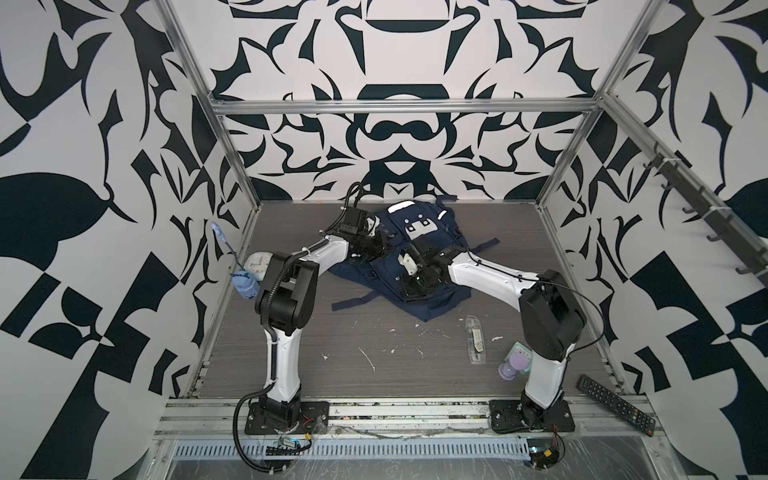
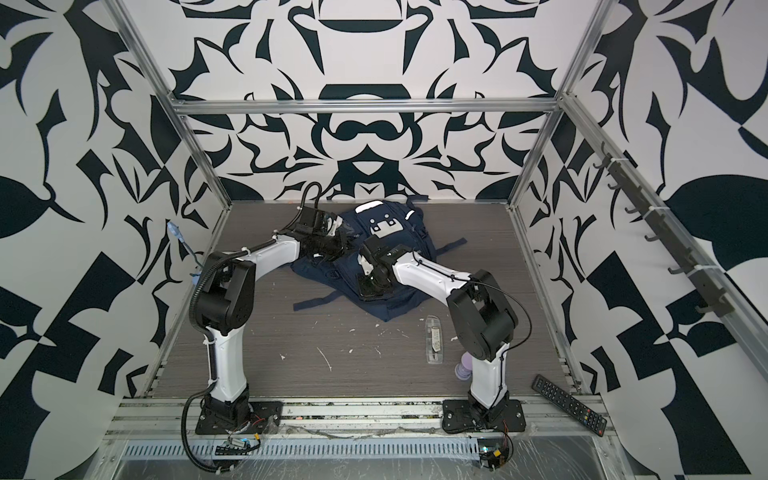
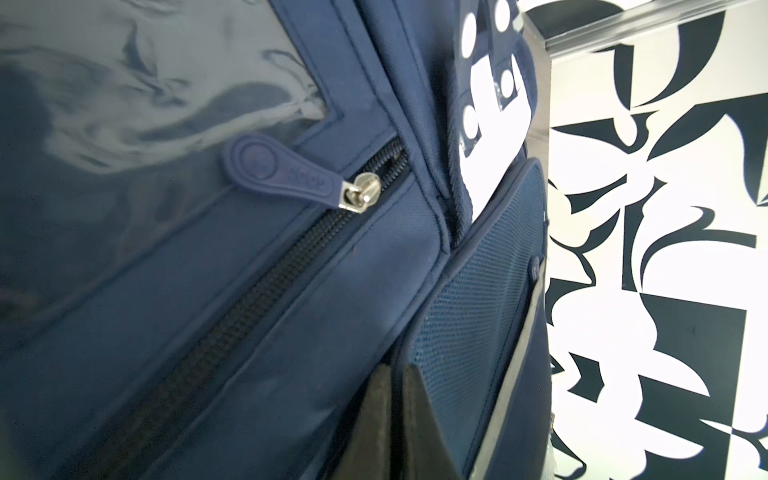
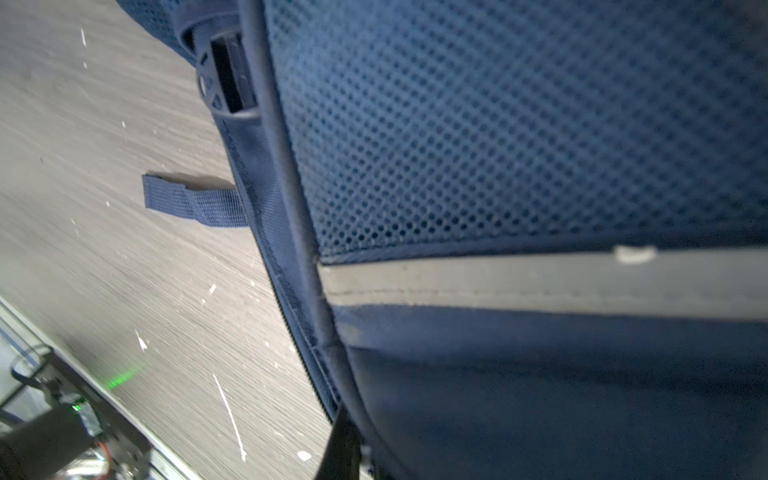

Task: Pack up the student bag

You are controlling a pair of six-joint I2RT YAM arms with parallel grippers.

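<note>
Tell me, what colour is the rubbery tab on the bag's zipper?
Dark blue pull tab, clearest in the left wrist view.

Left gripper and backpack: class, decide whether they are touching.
Touching. The left wrist view shows the left gripper closed, pinching the backpack at the edge of its mesh pocket.

The student bag (image 3: 291,332) fills the left and centre of the frame. A glossy clear panel (image 3: 124,83) sits upper left, with a rubber zip pull (image 3: 274,168) just below it and a black zip (image 3: 249,311) running to the lower left. At bottom centre, the left gripper (image 3: 395,368) is pinched together on the rim of the mesh pocket (image 3: 478,311). A patterned wall (image 3: 665,249) fills the right.
</note>
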